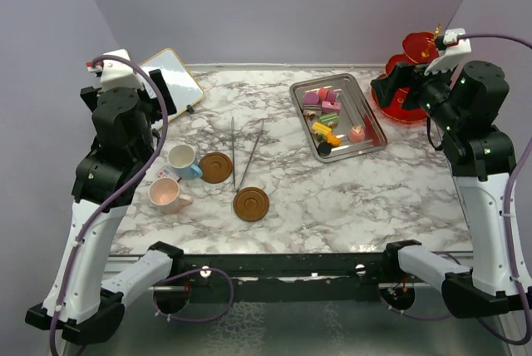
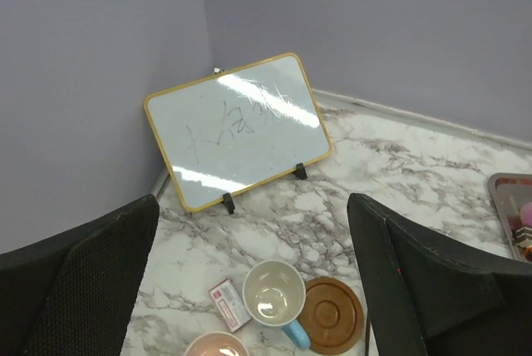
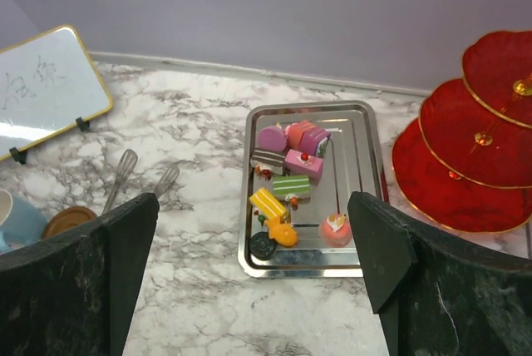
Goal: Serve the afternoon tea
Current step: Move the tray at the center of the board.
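Note:
Several small colourful cake pieces [image 1: 328, 115] lie in a steel tray [image 1: 366, 146] at the back right; they also show in the right wrist view [image 3: 291, 181]. The red three-tier stand [image 1: 414, 46] stands at the far right, partly hidden by my right arm, and shows in the right wrist view [image 3: 465, 165]. A blue cup [image 1: 183, 159] and a pink cup [image 1: 166, 195] stand at the left, with one brown saucer [image 1: 215, 166] beside the blue cup and another [image 1: 251, 204] nearer the front. My left gripper [image 2: 253, 206] is open and empty, high above the blue cup [image 2: 273, 294]. My right gripper [image 3: 253, 202] is open and empty, above the tray.
A wood-framed whiteboard [image 1: 173, 73] leans at the back left. Two metal whisks [image 1: 247, 152] lie between the saucers and the tray. A small red-and-white packet [image 2: 229, 303] lies beside the blue cup. Purple walls close in the back and both sides.

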